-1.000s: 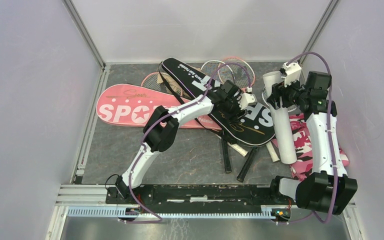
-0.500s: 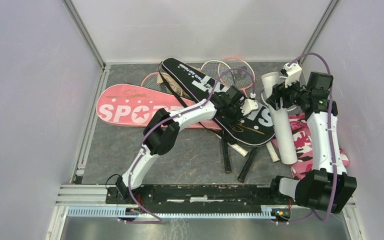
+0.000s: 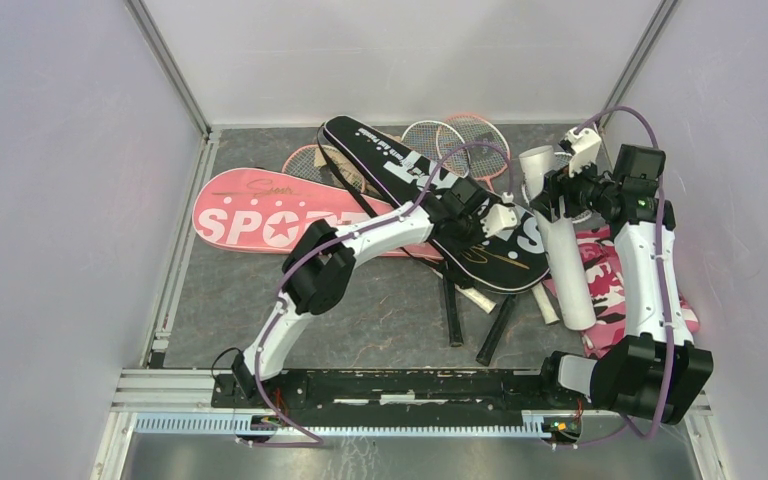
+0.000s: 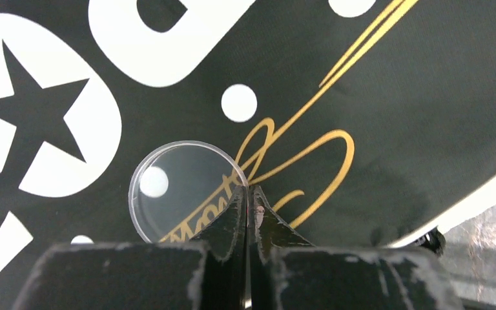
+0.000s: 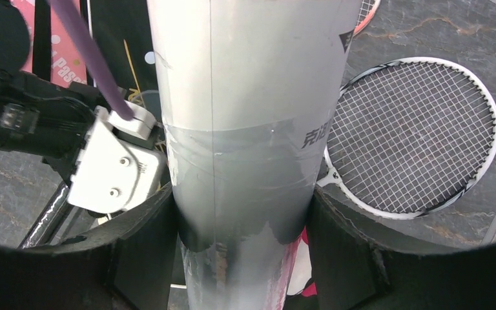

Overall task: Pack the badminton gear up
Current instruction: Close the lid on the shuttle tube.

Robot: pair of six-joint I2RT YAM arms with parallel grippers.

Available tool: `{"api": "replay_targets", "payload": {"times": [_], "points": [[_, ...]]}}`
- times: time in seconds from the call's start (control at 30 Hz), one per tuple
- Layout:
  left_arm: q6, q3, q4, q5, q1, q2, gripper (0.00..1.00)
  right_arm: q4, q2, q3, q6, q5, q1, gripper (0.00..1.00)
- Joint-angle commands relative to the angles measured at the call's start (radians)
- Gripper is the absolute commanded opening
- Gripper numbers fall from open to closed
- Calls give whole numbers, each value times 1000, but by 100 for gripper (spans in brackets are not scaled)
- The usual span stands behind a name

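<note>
Dark marbled tabletop (image 3: 380, 320), gear piled toward the back. Now the left gripper (image 4: 250, 194) hangs over the black SPORT cover (image 4: 394, 116), jaws pinched almost together on the rim of a clear round lid (image 4: 181, 194). Across from it, the right gripper (image 5: 245, 226) clamps the long white tube (image 5: 252, 97) from both sides, tube tilted, its lower end by the pink camouflage cloth (image 3: 610, 290). And the pink SPORT cover (image 3: 250, 215) lies far left.

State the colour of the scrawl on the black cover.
Gold scrawl on black cover; left wrist view shows it best.
</note>
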Motion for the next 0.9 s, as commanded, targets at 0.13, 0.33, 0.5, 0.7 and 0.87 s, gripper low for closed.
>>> {"api": "replay_targets", "payload": {"times": [0.13, 0.33, 0.5, 0.7, 0.87], "points": [[-36, -80, 4, 68, 16, -224, 2, -85, -6, 27, -95, 27, -10, 1], [-164, -167, 42, 236, 82, -367, 2, -155, -15, 59, -195, -28, -4, 1], [-303, -238, 74, 440, 201, -475, 2, -204, -18, 86, -241, -48, 45, 1], [-464, -368, 188, 589, 326, -654, 2, -262, -23, 133, -311, 33, 180, 0], [-538, -449, 273, 656, 366, -769, 2, -276, -26, 132, -350, 17, 290, 0]]}}
